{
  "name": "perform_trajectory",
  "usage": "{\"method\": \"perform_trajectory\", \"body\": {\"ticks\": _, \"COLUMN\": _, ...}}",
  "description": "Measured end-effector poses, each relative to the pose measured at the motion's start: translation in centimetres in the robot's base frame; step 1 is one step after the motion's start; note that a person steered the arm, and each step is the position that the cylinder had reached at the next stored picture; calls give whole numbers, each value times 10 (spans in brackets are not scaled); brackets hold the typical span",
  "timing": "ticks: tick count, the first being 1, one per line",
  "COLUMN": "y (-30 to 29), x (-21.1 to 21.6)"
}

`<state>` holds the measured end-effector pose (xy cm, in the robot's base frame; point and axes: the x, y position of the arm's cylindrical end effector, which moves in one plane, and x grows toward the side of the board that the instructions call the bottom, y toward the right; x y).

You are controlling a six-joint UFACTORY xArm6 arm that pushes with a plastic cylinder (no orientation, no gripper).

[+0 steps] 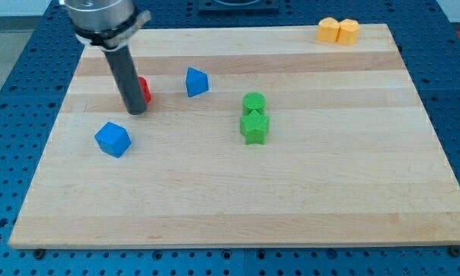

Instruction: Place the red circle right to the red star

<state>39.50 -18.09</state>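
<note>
Rod's tip (136, 112) down on desk (238, 207), touching a red block (144, 90) at its 1 o'clock, shape hidden. No gripper fitted. Blue cube (113, 139) near at 7 o'clock.

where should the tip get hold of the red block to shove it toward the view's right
No gripping here; my tip only pushes. Contact the red block on its view-left face, low down. The rod already stands on that side and hides most of the block, so its shape and whether they are touching cannot be told. The blue triangular block lies to its right.

My tip (136, 112) rests on the board, the dark rod rising upright toward the view's top-left.
</note>
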Motion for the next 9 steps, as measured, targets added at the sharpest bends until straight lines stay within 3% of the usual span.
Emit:
{"method": "perform_trajectory", "body": {"ticks": 2, "y": -66, "x": -50}}
{"method": "perform_trajectory", "body": {"ticks": 3, "y": -70, "x": -37}}
{"method": "perform_trajectory", "body": {"ticks": 6, "y": -37, "x": -28}}
{"method": "perform_trajectory", "body": {"ticks": 8, "y": 18, "x": -27}}
{"method": "perform_trajectory", "body": {"ticks": 9, "y": 18, "x": -54}}
